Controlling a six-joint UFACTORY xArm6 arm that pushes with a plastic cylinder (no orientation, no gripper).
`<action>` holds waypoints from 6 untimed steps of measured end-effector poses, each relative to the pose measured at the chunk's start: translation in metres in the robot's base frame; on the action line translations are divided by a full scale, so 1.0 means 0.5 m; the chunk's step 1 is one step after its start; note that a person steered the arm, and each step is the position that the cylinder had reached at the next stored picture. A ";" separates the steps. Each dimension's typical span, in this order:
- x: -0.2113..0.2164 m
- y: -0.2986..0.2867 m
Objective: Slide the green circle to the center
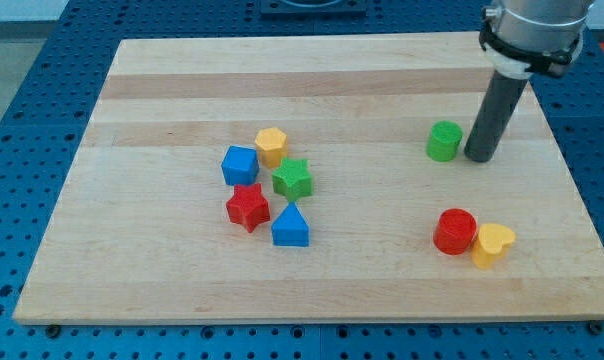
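Tip (479,158) of the dark rod is set just right of the green circular block (443,141), at the wooden board's (182,80) far right; contact cannot be confirmed. No jaws are fitted. Nearer, a red cylinder (454,231) touches a yellow heart block (492,244). Five blocks are clustered left of centre.

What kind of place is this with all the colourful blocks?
Probably a robot lab. A pale wooden board lies on a blue metal bench full of small holes, and my tip rests just right of the green circle block, ready for pushing small blocks.
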State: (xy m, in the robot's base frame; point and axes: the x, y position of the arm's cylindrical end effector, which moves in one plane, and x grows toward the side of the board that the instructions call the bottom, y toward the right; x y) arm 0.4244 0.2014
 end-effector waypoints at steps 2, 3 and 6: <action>-0.021 -0.020; -0.021 -0.056; -0.021 -0.168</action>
